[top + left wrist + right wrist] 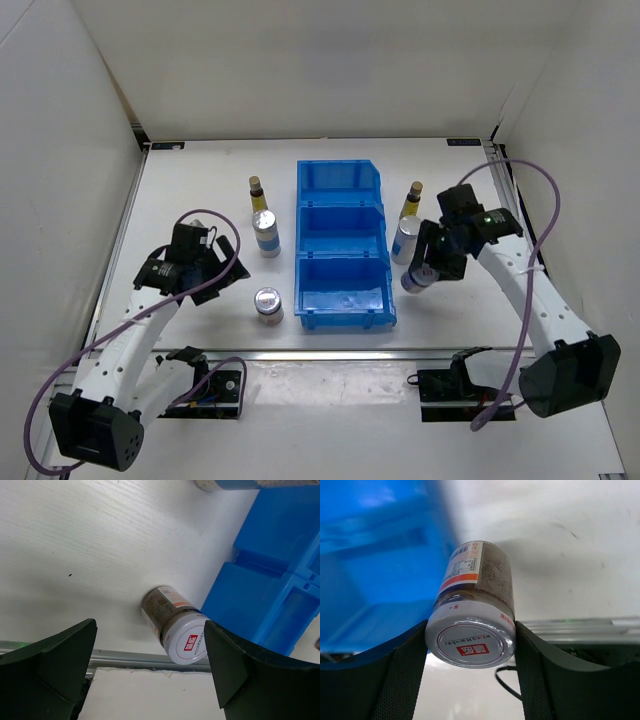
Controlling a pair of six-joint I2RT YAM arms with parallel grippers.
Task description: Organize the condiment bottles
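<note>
My right gripper (422, 272) is shut on a squat white-lidded jar (414, 279), just right of the blue bin's near compartment. In the right wrist view both fingers press the lid of this jar (476, 587) inside the gripper (470, 636). My left gripper (224, 270) is open and empty, left of a second squat jar (268, 304) that stands on the table. In the left wrist view that jar (176, 625) lies ahead of the open gripper (150, 655). Left of the bin stand a yellow bottle (258, 195) and a shaker (266, 233). On the right stand another yellow bottle (412, 200) and shaker (404, 240).
The blue three-compartment bin (340, 190) stands mid-table with nothing in its compartments; it also shows in the left wrist view (270, 580) and the right wrist view (370, 555). A metal rail (330, 354) runs along the table's near edge. White walls close in the sides and back.
</note>
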